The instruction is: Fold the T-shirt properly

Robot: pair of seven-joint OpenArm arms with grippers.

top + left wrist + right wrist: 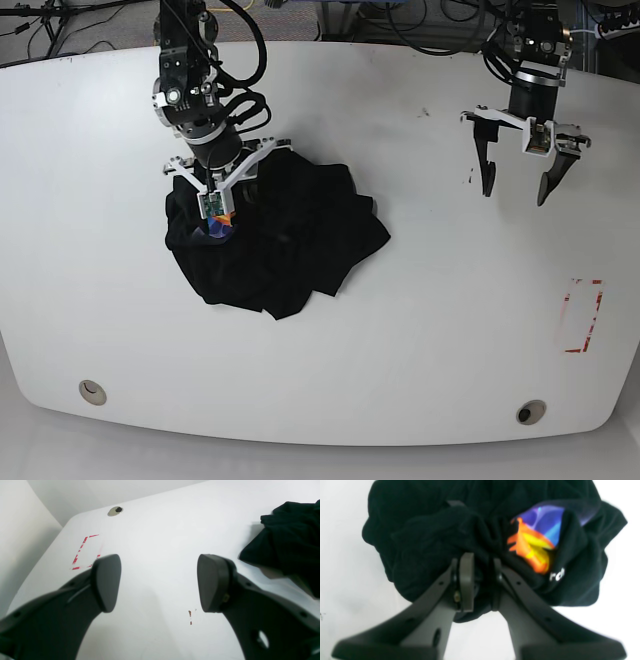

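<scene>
White table (420, 320), rounded at the corners, under two arms. Cables and dark gear beyond the far edge.

Heaped in a crumpled mound on the base view's left half: the black T-shirt (285, 245), unfolded, bunched up with loose lobes trailing toward the near side. Printed graphic (535, 542) in orange, yellow and blue-purple turned up among the folds, partly tucked under a ridge of cloth, with a few white letters just beside it.

At the mound's far-left part: the right end effector (480, 580), fingers drawn close together slightly apart. Whether any black fabric is pinched between them is uncertain, as soft focus on both pads in the right wrist view leaves the exact contact unclear.

Well apart, over bare table on the base view's right: the left end effector (158, 582), fingers spread wide, nothing between them but white surface. Only a dark fold of the garment at the right edge of the left wrist view, clear of the fingers.

Elsewhere on the table: a broken red tape outline (583, 315) near the right side, a small round fitting (531, 411) close to the near edge, another (91, 391) at the near left, and small reddish specks (190, 617) below the open fingers.
</scene>
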